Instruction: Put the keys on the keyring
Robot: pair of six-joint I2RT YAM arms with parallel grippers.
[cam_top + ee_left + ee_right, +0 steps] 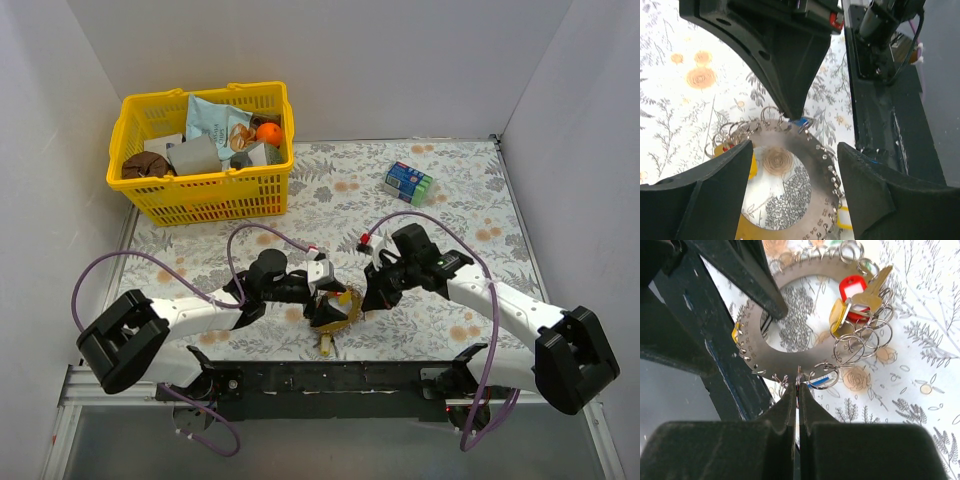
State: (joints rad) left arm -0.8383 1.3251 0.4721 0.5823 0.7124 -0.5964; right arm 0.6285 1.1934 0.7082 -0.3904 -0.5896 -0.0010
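Floral-print worktop (400, 220), white walls around. Keyring (756, 352) is near the front edge, between the two arms. Right pincer (797, 390) is clamped shut on a thin metal piece above its rim. Left pincer (794, 150) stands apart above the ring, gripping nothing. Keys (852, 295) with red and yellow heads hang on small loops along the rim.

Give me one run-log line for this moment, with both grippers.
left gripper open over keyring | right gripper shut on thin metal piece over keyring rim | keys, red and yellow heads, at rim
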